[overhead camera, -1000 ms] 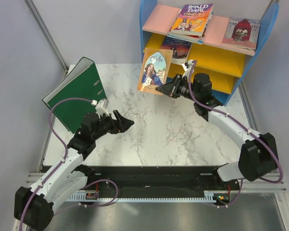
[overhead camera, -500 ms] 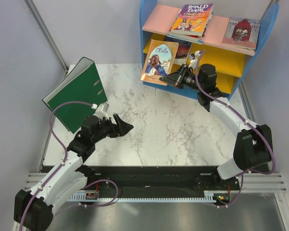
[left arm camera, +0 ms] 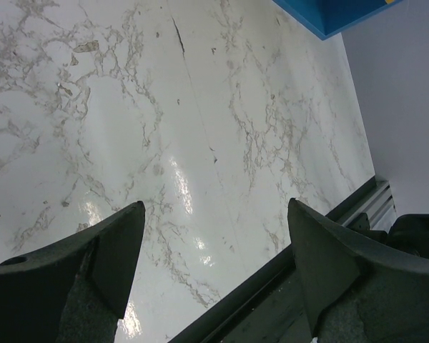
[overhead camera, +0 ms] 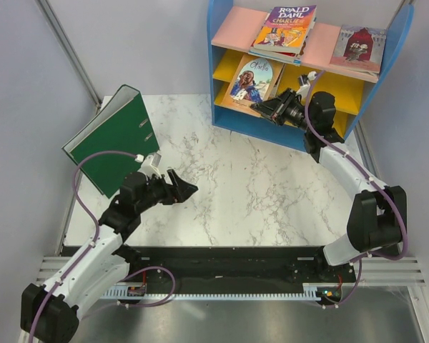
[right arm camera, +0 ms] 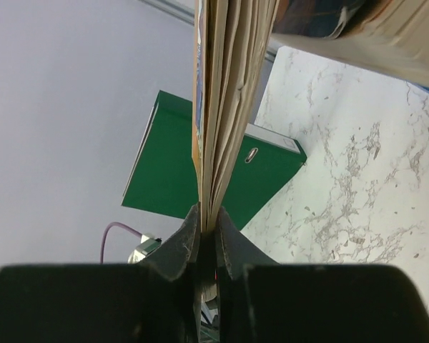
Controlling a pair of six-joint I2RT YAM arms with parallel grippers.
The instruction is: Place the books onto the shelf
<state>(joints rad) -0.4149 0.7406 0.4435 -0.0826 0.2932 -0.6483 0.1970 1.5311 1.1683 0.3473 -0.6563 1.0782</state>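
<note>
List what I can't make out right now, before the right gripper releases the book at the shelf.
- Top view: what lies under the tan-orange paperback on the blue-framed shelf's upper yellow board. Its own cover hides it.
- Top view: books under the purple Roald Dahl paperback. It covers them.
- Right wrist view: the paperback's cover, edge-on in the right gripper.
- Left wrist view: books, out of frame.

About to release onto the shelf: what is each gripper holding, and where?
Right gripper pinches the tan book by its lower edge; left gripper is open, holding nothing.
</note>
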